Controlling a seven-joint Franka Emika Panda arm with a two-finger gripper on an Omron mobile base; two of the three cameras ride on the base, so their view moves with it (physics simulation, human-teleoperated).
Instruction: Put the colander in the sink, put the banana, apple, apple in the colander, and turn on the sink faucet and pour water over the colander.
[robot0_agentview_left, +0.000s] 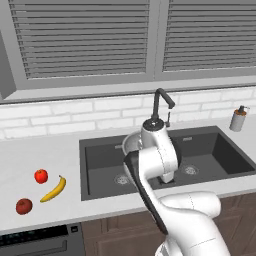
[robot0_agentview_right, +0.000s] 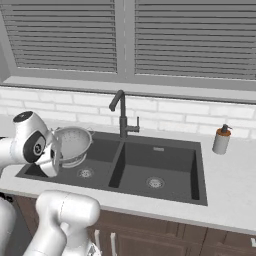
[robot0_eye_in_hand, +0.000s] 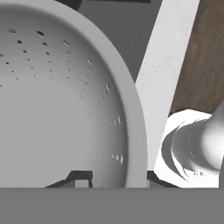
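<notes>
My gripper (robot0_agentview_right: 56, 150) is open around the rim of the colander (robot0_agentview_right: 74, 144), which sits upright in the left basin of the dark sink (robot0_agentview_right: 165, 162). In the hand view the colander (robot0_eye_in_hand: 57, 100) looms close, its rim between my gripper's (robot0_eye_in_hand: 116, 179) fingertips. From the left base view, my arm hides most of the colander (robot0_agentview_left: 129, 143). The banana (robot0_agentview_left: 54, 189), a bright red apple (robot0_agentview_left: 41, 175) and a darker apple (robot0_agentview_left: 23, 206) lie on the counter left of the sink (robot0_agentview_left: 210, 147). The black faucet (robot0_agentview_left: 159, 102) stands behind the basins, no water running.
A grey-white soap pump (robot0_agentview_left: 239, 118) stands on the counter right of the sink, also seen from the other side as the soap pump (robot0_agentview_right: 221, 139). A white brick wall and shuttered windows back the counter. Wooden cabinet fronts run below its front edge.
</notes>
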